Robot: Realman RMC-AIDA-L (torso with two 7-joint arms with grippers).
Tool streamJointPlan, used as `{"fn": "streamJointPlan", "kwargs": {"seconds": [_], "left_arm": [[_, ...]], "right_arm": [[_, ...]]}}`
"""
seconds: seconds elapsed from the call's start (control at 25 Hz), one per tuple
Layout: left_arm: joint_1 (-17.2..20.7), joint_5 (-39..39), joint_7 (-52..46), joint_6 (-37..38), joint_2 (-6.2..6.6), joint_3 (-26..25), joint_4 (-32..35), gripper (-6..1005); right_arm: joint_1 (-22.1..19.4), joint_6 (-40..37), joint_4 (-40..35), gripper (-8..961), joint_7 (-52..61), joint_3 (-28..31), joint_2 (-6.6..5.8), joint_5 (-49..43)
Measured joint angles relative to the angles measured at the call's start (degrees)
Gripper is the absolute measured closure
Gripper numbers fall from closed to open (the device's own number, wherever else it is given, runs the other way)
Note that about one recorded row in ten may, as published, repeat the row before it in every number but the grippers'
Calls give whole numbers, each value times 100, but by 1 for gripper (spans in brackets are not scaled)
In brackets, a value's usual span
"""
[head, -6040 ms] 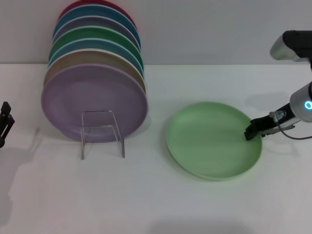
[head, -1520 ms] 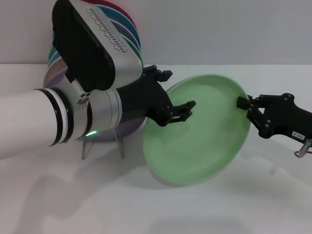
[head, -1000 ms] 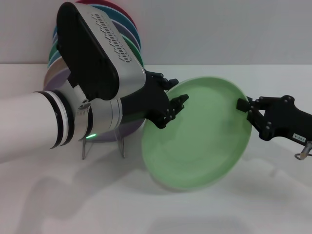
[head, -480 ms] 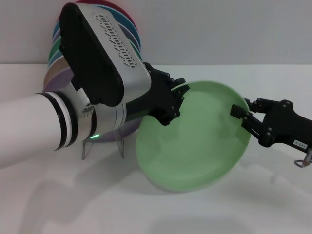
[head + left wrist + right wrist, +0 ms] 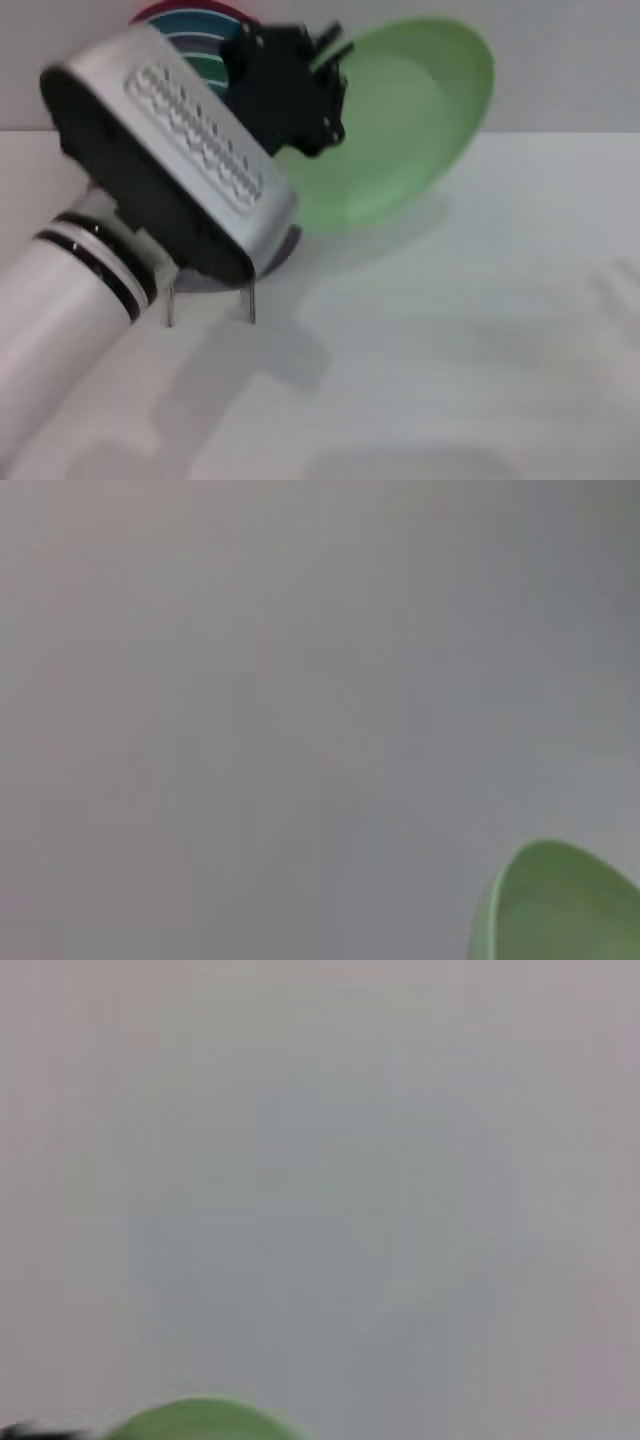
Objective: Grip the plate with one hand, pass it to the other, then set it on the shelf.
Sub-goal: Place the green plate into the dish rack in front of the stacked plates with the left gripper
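My left gripper (image 5: 328, 62) is shut on the left rim of the pale mint-green plate (image 5: 405, 120) and holds it tilted, high above the table, in front of the back wall. The plate's edge also shows in the left wrist view (image 5: 560, 905) and in the right wrist view (image 5: 200, 1422). The metal wire shelf (image 5: 250, 298) stands under my left arm; only its lower legs show. My right gripper is out of view.
A row of coloured plates (image 5: 190, 22) stands on the shelf at the back left, mostly hidden behind my bulky left arm (image 5: 170, 170). A lilac plate's lower edge (image 5: 285, 245) peeks out beneath the arm. The white table (image 5: 480, 330) stretches to the right.
The right gripper has let go of the plate and left the view. My left arm has lifted the plate up and back, toward the wall, above the shelf's right side.
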Motion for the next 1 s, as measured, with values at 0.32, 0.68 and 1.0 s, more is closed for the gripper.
{"fn": "streamJointPlan", "kwargs": {"seconds": [0.32,0.68,1.0], "left_arm": [[-172,2159,-1821,4656,601,1422,1244,901],[-1333,3122,-4098,9212,895,1500,5141,886],[-2426,3070,-4464,10693,336,884,8456,872]], "right_arm": [[-227,-113,-253,453,-58,264,12,564],[-92,-275,-306,453,-129,226,-6,490],[-1,-277,-309,454,-132,215,-29,254]]}}
